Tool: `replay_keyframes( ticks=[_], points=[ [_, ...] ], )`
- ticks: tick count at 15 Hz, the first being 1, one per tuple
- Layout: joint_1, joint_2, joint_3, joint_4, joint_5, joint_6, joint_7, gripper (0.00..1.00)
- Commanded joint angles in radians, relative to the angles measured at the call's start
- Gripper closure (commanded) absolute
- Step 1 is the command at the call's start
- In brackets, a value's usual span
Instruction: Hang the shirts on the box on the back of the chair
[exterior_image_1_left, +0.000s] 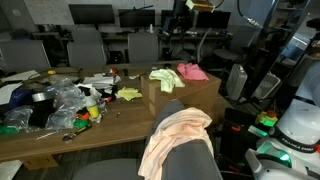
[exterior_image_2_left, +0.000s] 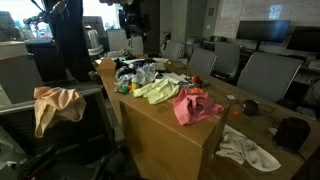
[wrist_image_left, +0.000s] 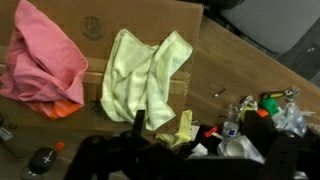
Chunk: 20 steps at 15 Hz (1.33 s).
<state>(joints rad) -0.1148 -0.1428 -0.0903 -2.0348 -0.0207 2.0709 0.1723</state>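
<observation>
Peach shirt (exterior_image_1_left: 172, 135) draped over chair (exterior_image_1_left: 198, 158) back; pink shirt (exterior_image_2_left: 195, 105), yellow-green shirt (exterior_image_2_left: 157, 91) crumpled on box (exterior_image_2_left: 160, 140).

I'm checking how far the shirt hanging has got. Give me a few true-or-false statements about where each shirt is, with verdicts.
1. The peach-orange shirt is draped over the back of the chair. True.
2. The pink shirt hangs on the chair too. False: it lies on top of the box.
3. The yellow-green shirt lies on the box. True.
4. The two shirts on the box are stacked one on the other. False: they lie side by side.
</observation>
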Motion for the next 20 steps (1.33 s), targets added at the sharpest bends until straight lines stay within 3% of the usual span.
replay_keyframes(
  ticks=[1,10,20],
  points=[
    [-0.043,0.047,-0.031,0.002,-0.014,0.097,0.127,0.0],
    [-0.118,0.261,-0.134,0.047,0.007,0.173,0.389,0.0],
    [-0.12,0.415,-0.181,0.063,0.077,0.151,0.481,0.0]
  ],
)
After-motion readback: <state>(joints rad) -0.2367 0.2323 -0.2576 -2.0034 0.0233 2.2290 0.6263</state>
